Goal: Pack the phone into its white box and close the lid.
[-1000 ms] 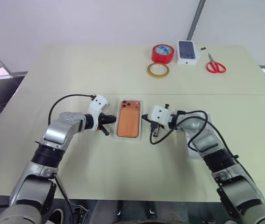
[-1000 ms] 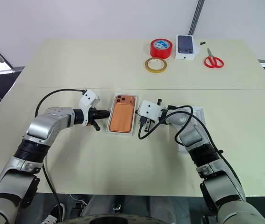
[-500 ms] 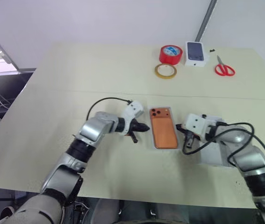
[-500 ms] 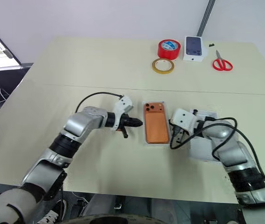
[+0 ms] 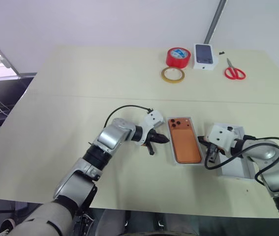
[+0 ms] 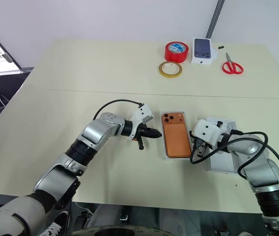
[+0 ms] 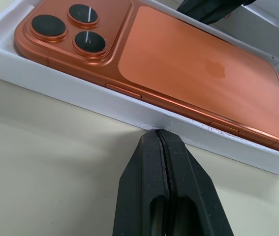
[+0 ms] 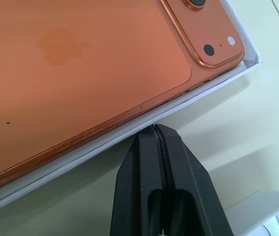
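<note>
Left claw (image 6: 151, 132): fingers pressed together with nothing between them; the tips sit just beside the near long wall of the white box (image 7: 129, 112), at its 9 o'clock side in the head views.
Right claw (image 6: 198, 144): fingers likewise pressed together and empty; the tips rest just beside the opposite long wall, at the box's 3 o'clock side.
Phone (image 6: 175, 140): the orange phone lies back-up inside the white box, lens cluster at the 12 o'clock end, seated flat within the rim as far as both wrist views show.
Lid (image 6: 224, 160): white tray on the bench (image 6: 80, 69) at 3 o'clock of the box, partly hidden under the right forearm and cable.
Step in hand: judged as squaring the box between two closed claws, with the lid fetch to follow.
Doing it well: press evenly from both sides, low on the walls, so the thin card does not buckle or ride up; ease off before the box skids.
Next need: the right claw has to spread to take the lid by its rim, then lower it level over the box.
Risk: the dangling cable near the right claw could snag the lid.
Bystanders: red tape roll (image 6: 176, 51), yellow tape ring (image 6: 170, 69), small phone-picture box (image 6: 203, 50) and scissors (image 6: 232, 66) lie far off at 12 o'clock.
</note>
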`<state>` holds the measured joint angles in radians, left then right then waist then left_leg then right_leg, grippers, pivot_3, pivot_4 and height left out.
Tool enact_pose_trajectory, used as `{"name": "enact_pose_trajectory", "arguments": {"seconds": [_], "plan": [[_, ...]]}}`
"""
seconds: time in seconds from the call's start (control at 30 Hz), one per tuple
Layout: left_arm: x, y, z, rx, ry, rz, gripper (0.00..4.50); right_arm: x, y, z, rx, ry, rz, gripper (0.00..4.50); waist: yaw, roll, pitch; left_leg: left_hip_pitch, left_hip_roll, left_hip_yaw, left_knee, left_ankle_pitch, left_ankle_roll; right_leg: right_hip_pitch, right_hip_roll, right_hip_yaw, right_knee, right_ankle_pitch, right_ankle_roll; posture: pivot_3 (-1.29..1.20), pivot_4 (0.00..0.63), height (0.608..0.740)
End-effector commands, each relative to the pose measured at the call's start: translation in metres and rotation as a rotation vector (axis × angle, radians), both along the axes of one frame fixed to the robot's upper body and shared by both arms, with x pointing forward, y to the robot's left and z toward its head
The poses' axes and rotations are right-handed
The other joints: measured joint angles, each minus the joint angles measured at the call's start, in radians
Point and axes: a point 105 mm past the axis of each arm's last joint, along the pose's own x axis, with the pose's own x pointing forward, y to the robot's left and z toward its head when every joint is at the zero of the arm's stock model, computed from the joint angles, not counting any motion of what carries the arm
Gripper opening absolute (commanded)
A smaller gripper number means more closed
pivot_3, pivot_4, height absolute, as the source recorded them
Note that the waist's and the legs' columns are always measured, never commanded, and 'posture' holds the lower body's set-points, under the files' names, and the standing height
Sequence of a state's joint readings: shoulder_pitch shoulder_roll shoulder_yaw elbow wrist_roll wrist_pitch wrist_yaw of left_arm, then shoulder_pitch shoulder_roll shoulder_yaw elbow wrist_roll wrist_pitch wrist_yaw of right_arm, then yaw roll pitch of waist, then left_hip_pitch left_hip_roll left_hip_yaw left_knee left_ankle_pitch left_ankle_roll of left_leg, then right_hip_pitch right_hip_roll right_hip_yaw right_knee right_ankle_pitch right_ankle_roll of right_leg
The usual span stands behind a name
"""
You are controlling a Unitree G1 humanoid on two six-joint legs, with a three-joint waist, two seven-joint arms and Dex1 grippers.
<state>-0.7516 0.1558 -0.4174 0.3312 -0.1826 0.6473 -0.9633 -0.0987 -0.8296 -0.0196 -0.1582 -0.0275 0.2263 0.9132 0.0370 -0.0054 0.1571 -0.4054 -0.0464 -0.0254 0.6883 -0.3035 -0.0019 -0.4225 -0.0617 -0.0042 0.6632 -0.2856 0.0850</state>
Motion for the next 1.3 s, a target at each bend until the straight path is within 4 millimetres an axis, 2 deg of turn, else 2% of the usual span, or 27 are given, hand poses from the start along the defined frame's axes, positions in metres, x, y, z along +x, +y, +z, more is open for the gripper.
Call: {"name": "enact_pose_trajectory", "arguments": {"seconds": [0.03, 0.2, 0.37, 0.5, 0.77, 0.8, 0.9, 1.0, 1.07, 1.2, 1.3], "plan": [[0.002, 0.0, 0.004, -0.003, -0.042, 0.007, 0.03, -0.004, 0.004, 0.008, -0.004, -0.013, 0.047, 0.0, 0.0, 0.0, 0.0, 0.0, 0.0, 0.0, 0.0, 0.0, 0.0, 0.0, 0.0, 0.0, 0.0, 0.0, 0.0, 0.0, 0.15, 0.74], [0.007, 0.008, 0.002, -0.007, -0.048, 0.057, 0.03, -0.015, -0.001, 0.005, -0.024, 0.027, 0.073, 0.0, 0.0, 0.0, 0.0, 0.0, 0.0, 0.0, 0.0, 0.0, 0.0, 0.0, 0.0, 0.0, 0.0, 0.0, 0.0, 0.0, 0.15, 0.74], [0.008, 0.01, 0.002, -0.019, -0.057, 0.074, 0.03, -0.015, -0.006, 0.005, -0.024, 0.042, 0.054, 0.0, -0.002, 0.0, 0.0, 0.0, 0.001, 0.0, 0.001, 0.0, 0.0, 0.001, 0.0, 0.0, 0.001, 0.0, 0.0, 0.0, 0.15, 0.74], [0.013, 0.012, 0.002, -0.02, -0.067, 0.103, 0.03, -0.028, 0.004, 0.008, 0.019, 0.098, 0.12, 0.0, 0.0, 0.0, 0.0, 0.0, 0.001, 0.0, 0.002, 0.0, 0.0, 0.001, 0.001, 0.0, 0.001, 0.0, 0.0, 0.0, 0.15, 0.74], [0.007, 0.002, 0.002, -0.031, -0.065, 0.073, 0.03, -0.031, 0.012, 0.01, 0.06, 0.103, 0.129, 0.0, -0.002, 0.0, 0.0, 0.0, 0.001, 0.0, 0.003, 0.0, 0.0, 0.001, 0.001, 0.0, 0.001, 0.0, 0.0, 0.0, 0.15, 0.74], [0.008, 0.003, 0.002, -0.032, -0.068, 0.079, 0.03, -0.027, 0.008, 0.011, 0.037, 0.079, 0.107, 0.0, -0.002, 0.0, 0.0, 0.0, 0.001, 0.0, 0.003, 0.0, 0.0, 0.001, 0.001, 0.0, 0.001, 0.0, 0.0, 0.0, 0.15, 0.74], [0.012, 0.008, 0.004, -0.034, -0.072, 0.094, 0.03, -0.029, 0.007, 0.013, 0.087, 0.113, 0.093, 0.0, -0.001, 0.0, 0.0, 0.0, 0.001, 0.0, 0.003, 0.0, 0.0, 0.001, 0.001, 0.0, 0.001, 0.0, 0.0, 0.0, 0.15, 0.74], [0.017, 0.017, 0.004, -0.031, -0.07, 0.12, 0.03, -0.042, 0.018, 0.015, 0.111, 0.13, 0.162, 0.0, -0.001, 0.0, 0.0, 0.0, 0.001, 0.0, 0.003, 0.0, 0.0, 0.001, 0.001, 0.0, 0.001, 0.0, 0.0, 0.0, 0.15, 0.74], [0.018, 0.018, 0.004, -0.034, -0.068, 0.13, 0.03, -0.032, 0.014, 0.014, 0.06, 0.066, 0.124, 0.0, -0.006, 0.0, 0.0, 0.0, 0.002, 0.0, 0.003, 0.0, 0.0, 0.001, 0.002, 0.0, 0.001, 0.0, 0.0, 0.0, 0.15, 0.74], [0.017, 0.02, 0.007, -0.044, -0.074, 0.126, 0.03, -0.022, -0.005, 0.01, -0.004, 0.051, 0.065, 0.0, -0.009, 0.0, 0.0, 0.0, 0.002, 0.0, 0.005, 0.0, 0.0, 0.002, 0.002, 0.0, 0.002, 0.0, 0.0, 0.0, 0.15, 0.74], [0.02, 0.026, 0.013, -0.074, -0.097, 0.142, 0.03, -0.015, -0.008, 0.014, -0.006, 0.02, 0.039, 0.0, -0.014, 0.0, 0.0, 0.0, 0.002, 0.0, 0.005, 0.0, 0.0, 0.001, 0.002, 0.0, 0.002, 0.0, 0.0, 0.0, 0.15, 0.74]]}}
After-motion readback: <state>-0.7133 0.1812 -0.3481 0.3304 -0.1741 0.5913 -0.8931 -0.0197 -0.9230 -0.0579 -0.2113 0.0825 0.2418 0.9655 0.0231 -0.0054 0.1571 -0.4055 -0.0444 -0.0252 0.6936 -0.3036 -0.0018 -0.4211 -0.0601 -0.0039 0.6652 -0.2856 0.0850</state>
